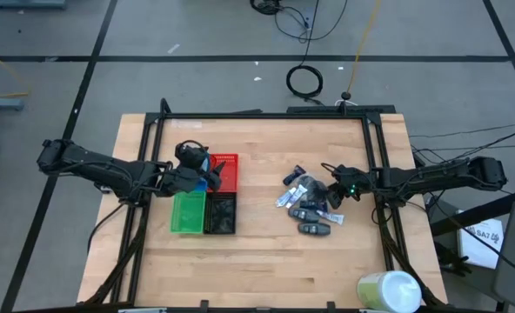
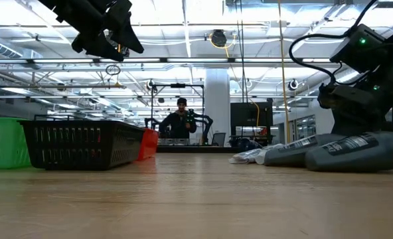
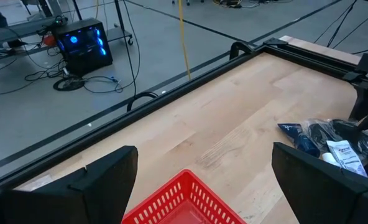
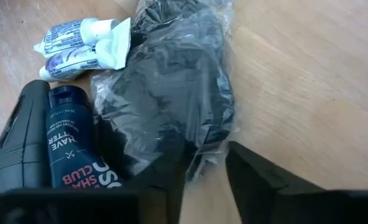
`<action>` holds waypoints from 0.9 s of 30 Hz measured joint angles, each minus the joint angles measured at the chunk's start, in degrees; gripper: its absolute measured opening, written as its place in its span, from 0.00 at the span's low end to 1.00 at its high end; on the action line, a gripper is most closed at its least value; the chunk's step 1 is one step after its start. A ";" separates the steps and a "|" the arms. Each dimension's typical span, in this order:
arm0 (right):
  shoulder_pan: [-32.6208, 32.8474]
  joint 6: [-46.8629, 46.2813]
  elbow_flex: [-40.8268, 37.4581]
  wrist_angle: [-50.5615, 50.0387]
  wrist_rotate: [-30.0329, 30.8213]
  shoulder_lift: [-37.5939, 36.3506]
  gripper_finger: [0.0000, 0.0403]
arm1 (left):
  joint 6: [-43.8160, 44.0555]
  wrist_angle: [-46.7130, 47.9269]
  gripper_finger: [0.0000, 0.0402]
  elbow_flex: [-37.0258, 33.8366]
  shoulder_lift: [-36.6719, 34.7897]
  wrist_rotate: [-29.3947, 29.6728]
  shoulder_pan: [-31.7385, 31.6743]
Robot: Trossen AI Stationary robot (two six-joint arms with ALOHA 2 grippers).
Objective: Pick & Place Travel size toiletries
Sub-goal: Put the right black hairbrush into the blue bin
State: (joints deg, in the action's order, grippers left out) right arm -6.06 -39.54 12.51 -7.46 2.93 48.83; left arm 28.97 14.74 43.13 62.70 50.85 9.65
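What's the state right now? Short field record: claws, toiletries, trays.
left claw: open, raised over the trays, holding nothing
right claw: down at the toiletry pile, fingers either side of the clear bag's edge; grip not confirmed
toiletry pile: on the table's right half
clear bag: dark contents, crumpled
white tubes: beside the bag
trays: red, green, black, clustered left of centre

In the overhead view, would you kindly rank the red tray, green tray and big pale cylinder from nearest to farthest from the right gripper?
From the right gripper:
1. Red tray, across the table's middle.
2. Big pale cylinder, at the near right corner; close to the red tray's distance.
3. Green tray, farthest left.
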 joint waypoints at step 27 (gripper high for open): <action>0.02 29.85 0.09 35.99 3.12 -6.31 0.00 | 6.90 -10.34 0.90 -0.13 4.93 -8.77 -4.33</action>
State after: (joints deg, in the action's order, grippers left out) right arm -6.04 -9.70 12.60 28.53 6.06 42.52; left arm 35.87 4.40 43.00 67.63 42.08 5.32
